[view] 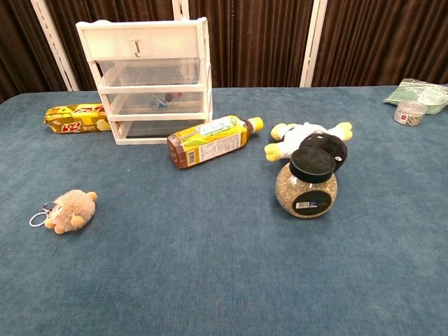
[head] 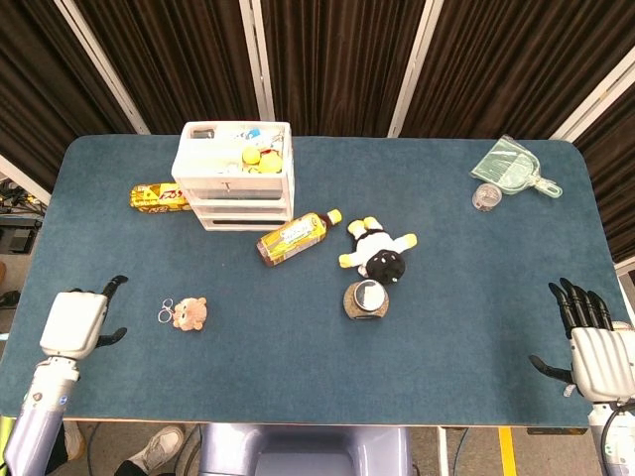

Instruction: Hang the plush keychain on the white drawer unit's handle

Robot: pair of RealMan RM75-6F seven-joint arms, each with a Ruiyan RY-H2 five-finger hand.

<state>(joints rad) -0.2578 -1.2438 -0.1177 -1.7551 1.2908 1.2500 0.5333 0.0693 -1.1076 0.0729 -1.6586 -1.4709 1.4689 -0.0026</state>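
Reaching suits your left hand (head: 74, 322), empty and seemingly loosely curled, nearest the small tan plush keychain (head: 189, 313); your right hand (head: 595, 347) rests spread.

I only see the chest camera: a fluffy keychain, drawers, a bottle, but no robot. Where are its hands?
Observer: The head view shows the left hand over the table's near left edge, left of the plush keychain and not touching it.
Operator: And the other one?
Observer: The right hand is at the near right corner, fingers apart, holding nothing.
Operator: What's on top of the drawers?
Observer: The white drawer unit has an open top tray with small yellow items in it.
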